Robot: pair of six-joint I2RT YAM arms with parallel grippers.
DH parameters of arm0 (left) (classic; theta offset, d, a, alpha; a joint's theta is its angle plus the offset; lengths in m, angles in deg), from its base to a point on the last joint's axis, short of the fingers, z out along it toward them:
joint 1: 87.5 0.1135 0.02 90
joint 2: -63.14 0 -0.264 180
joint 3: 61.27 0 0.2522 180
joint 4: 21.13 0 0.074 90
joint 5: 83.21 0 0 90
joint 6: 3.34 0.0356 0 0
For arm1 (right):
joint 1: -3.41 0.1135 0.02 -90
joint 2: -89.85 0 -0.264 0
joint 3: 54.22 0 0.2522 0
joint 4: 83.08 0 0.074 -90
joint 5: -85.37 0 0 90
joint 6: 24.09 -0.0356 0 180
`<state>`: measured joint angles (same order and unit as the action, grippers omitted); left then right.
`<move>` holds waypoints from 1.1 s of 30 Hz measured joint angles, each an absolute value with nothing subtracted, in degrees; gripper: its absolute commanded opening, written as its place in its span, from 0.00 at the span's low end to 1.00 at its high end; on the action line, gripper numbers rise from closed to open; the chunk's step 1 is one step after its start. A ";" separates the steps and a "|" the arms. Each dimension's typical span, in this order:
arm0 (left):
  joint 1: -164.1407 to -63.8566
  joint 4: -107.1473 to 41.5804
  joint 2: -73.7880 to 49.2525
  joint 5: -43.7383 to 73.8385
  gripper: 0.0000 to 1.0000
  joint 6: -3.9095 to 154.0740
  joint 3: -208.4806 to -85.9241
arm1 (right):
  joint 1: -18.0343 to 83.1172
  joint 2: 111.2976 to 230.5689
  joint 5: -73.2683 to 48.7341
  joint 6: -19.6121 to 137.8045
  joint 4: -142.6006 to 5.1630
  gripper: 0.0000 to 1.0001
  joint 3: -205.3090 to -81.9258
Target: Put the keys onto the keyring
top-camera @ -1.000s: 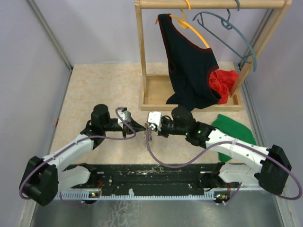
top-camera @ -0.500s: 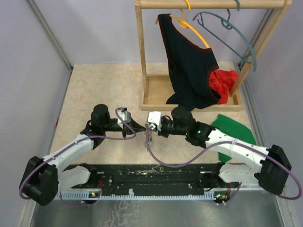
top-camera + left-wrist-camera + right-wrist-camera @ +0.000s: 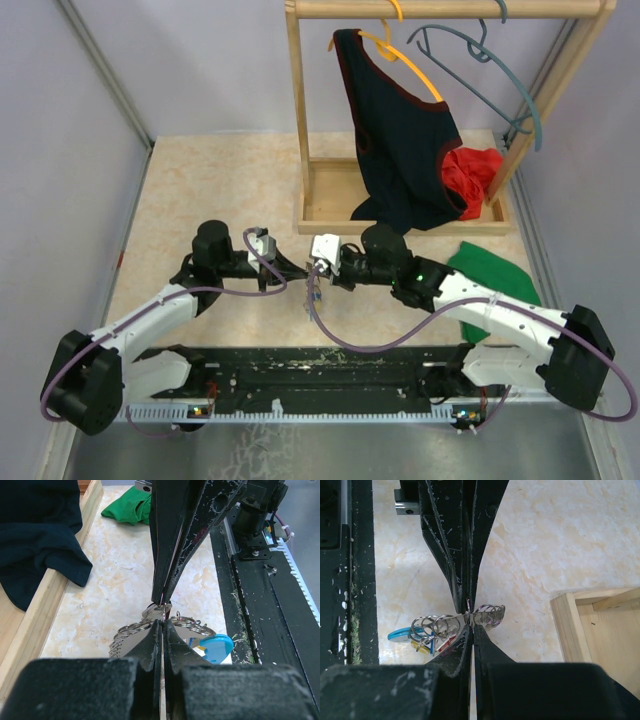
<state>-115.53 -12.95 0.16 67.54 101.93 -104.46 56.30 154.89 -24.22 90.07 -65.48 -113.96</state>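
My left gripper point(image 3: 301, 271) and right gripper point(image 3: 319, 273) meet tip to tip above the table's near middle, both shut. Between them hangs the keyring point(image 3: 314, 294), a bunch of thin metal loops. In the left wrist view, my left gripper point(image 3: 163, 622) pinches a thin wire loop seen edge-on, with loops point(image 3: 132, 628) spread to both sides and a light-blue piece point(image 3: 216, 647) below right. In the right wrist view, my right gripper point(image 3: 471, 628) pinches the same bunch point(image 3: 489, 614). Small keys point(image 3: 427, 646) with yellow, red and blue heads dangle from the loops at the left.
A wooden rack point(image 3: 300, 150) stands at the back right with a black garment point(image 3: 400, 140) on a yellow hanger and a grey-blue hanger point(image 3: 500, 80). A red cloth point(image 3: 475, 175) lies in its base, and a green cloth point(image 3: 490, 270) beside the right arm. A black rail point(image 3: 320, 375) runs along the near edge.
The right wrist has stayed in place and its cable hangs about as before. Both grippers stay shut at the same meeting point.
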 measured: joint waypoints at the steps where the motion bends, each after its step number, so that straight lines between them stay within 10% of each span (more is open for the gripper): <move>1: -115.53 -12.95 0.16 67.58 0.01 101.93 -104.46 | 56.30 154.89 -24.29 89.92 -65.43 0.00 -114.02; 33: -116.01 -12.78 0.57 66.75 0.01 101.95 -104.35 | 56.30 154.71 -24.11 88.59 -63.71 0.00 -114.20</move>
